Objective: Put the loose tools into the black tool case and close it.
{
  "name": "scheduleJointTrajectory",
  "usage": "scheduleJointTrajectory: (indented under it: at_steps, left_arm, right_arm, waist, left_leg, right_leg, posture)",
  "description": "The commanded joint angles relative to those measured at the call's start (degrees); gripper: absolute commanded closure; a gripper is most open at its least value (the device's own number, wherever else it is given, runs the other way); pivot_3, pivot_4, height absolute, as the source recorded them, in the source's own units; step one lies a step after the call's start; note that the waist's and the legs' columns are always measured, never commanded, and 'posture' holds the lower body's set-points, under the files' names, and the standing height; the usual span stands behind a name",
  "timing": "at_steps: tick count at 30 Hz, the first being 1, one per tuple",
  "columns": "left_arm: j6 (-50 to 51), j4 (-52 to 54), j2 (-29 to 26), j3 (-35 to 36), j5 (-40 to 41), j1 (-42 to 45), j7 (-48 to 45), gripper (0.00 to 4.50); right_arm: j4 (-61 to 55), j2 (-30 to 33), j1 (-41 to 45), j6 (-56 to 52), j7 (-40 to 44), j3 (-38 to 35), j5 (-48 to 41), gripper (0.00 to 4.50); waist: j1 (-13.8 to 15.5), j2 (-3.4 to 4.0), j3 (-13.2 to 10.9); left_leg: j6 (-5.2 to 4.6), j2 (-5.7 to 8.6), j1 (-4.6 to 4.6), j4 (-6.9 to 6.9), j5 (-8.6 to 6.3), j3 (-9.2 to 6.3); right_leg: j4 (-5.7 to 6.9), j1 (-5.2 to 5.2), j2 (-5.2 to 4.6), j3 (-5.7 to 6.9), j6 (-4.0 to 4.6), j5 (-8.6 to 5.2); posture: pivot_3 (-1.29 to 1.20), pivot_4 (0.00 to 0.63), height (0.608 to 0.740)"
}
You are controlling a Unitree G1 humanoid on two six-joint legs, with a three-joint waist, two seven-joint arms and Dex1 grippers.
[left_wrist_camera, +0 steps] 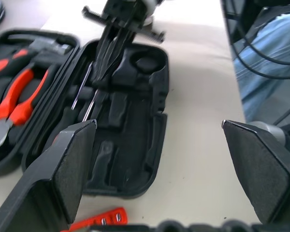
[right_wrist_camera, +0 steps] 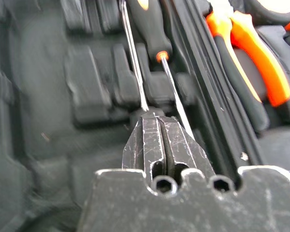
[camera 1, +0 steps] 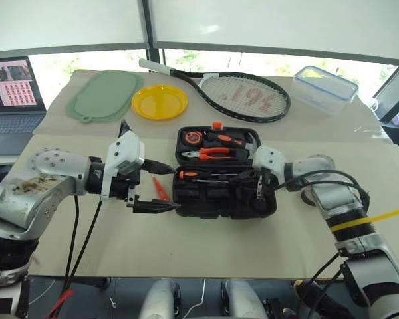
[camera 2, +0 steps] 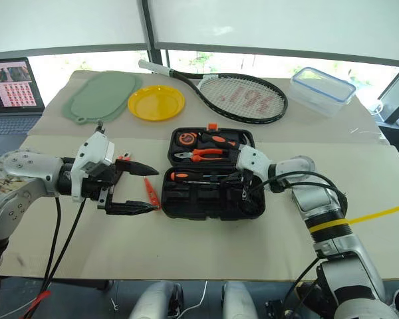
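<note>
We see a black tool case (camera 1: 224,174) lying open in the middle of a cloth-covered tabletop (camera 1: 206,242), its two halves spread flat. The far half holds orange-handled pliers (camera 1: 213,152) and a few other orange-and-black tools. In the near half, two black-and-orange-handled screwdrivers (right_wrist_camera: 154,43) lie side by side near the hinge — their thin metal shafts run along the moulded slots.

The right gripper (right_wrist_camera: 160,126) reaches into the near half from the right, its fingers pressed together with the tips at the screwdriver shafts; we cannot tell whether a shaft is pinched between them.

The left gripper (camera 1: 156,186) hangs just left of the case with its fingers spread wide and nothing between them. A small slim orange screwdriver (camera 1: 159,189) lies on the tabletop between that gripper and the case's left edge.

Farther back on the tabletop lie a green mat (camera 1: 105,96), a yellow plate (camera 1: 159,102), a tennis racket (camera 1: 234,93) and a clear blue-rimmed box (camera 1: 324,88).
</note>
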State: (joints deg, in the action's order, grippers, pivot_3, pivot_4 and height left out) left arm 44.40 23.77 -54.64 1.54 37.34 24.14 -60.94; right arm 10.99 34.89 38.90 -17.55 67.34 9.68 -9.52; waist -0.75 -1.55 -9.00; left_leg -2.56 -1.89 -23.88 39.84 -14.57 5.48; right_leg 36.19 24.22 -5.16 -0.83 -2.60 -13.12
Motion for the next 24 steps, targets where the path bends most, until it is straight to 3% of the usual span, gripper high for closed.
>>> scheduleJointTrajectory:
  at_steps: [1,4,9,12,15,17,20,24]
  left_arm:
    - [4.68,0.85,0.54,7.22,-1.76,-5.22,9.79,0.00]
    - [12.31,3.93,2.37,17.37,-0.83,-15.34,17.50,0.00]
    - [23.04,11.54,6.10,30.73,2.58,-29.32,23.55,0.00]
    - [30.32,15.18,8.80,33.53,6.85,-28.94,27.38,0.00]
    - [41.04,15.92,13.63,32.05,10.57,-19.34,32.84,0.00]
    - [46.95,13.87,17.84,29.25,10.04,-11.80,38.79,0.00]
    - [48.10,7.14,21.61,20.78,8.90,-3.65,51.20,0.00]
    - [48.10,-1.98,24.53,15.04,14.09,3.17,63.87,0.00]
  right_arm:
    - [-7.87,2.98,2.52,-6.89,1.58,-6.27,-7.38,4.48]
    - [-14.95,6.50,1.92,-15.38,3.72,-10.63,-15.42,3.81]
    - [-25.71,11.40,-1.41,-24.61,4.68,-15.73,-25.92,2.15]
    - [-29.79,13.03,-4.09,-25.79,4.16,-16.85,-28.66,1.11]
    - [-32.31,13.15,-5.42,-26.60,2.70,-17.25,-30.61,0.09]
    - [-33.09,12.95,-5.76,-26.45,1.62,-17.08,-30.98,0.09]
    - [-33.89,12.73,-6.34,-25.20,0.23,-16.39,-30.51,0.09]
    - [-35.27,11.89,-7.17,-24.14,-2.42,-16.22,-30.26,0.09]
  waist:
    - [0.02,0.01,-0.01]
    - [0.02,0.02,-0.01]
    - [0.11,-0.05,-0.05]
    - [0.96,-0.07,-0.06]
    - [1.84,-0.08,-0.06]
    - [1.95,-0.13,-0.05]
    - [1.76,-0.18,-0.02]
    - [1.10,-0.21,-0.04]
  left_leg:
    - [0.00,-0.01,0.00,-0.02,0.00,0.00]
    - [-0.02,-0.07,0.00,-0.08,-0.02,-0.03]
    - [-0.05,-0.10,0.00,-0.12,-0.06,-0.05]
    - [-0.03,-0.06,0.04,-0.09,-0.06,-0.14]
    - [0.01,-0.01,0.08,-0.06,-0.02,-0.16]
    - [0.02,0.05,0.07,0.00,0.09,-0.24]
    - [0.01,0.11,0.11,-0.02,0.13,-0.26]
    - [0.04,0.07,0.07,-0.10,0.14,-0.22]
  right_leg:
    - [0.00,0.00,0.00,0.00,0.00,0.00]
    - [-0.03,0.00,-0.06,0.04,0.00,0.00]
    - [-0.09,-0.01,-0.18,0.09,0.00,0.00]
    - [-0.08,-0.08,-0.27,0.19,0.02,-0.01]
    - [-0.06,-0.13,-0.33,0.21,0.06,0.05]
    - [-0.05,-0.18,-0.29,0.25,0.05,0.16]
    - [-0.04,-0.24,-0.23,0.19,0.05,0.22]
    - [-0.05,-0.10,-0.15,0.05,0.06,0.22]
  posture:
    - [0.00,0.150,0.738]
    - [0.00,0.150,0.738]
    - [0.00,0.150,0.738]
    - [0.00,0.150,0.738]
    - [0.00,0.150,0.738]
    - [0.00,0.150,0.738]
    - [0.00,0.150,0.738]
    - [0.00,0.150,0.738]
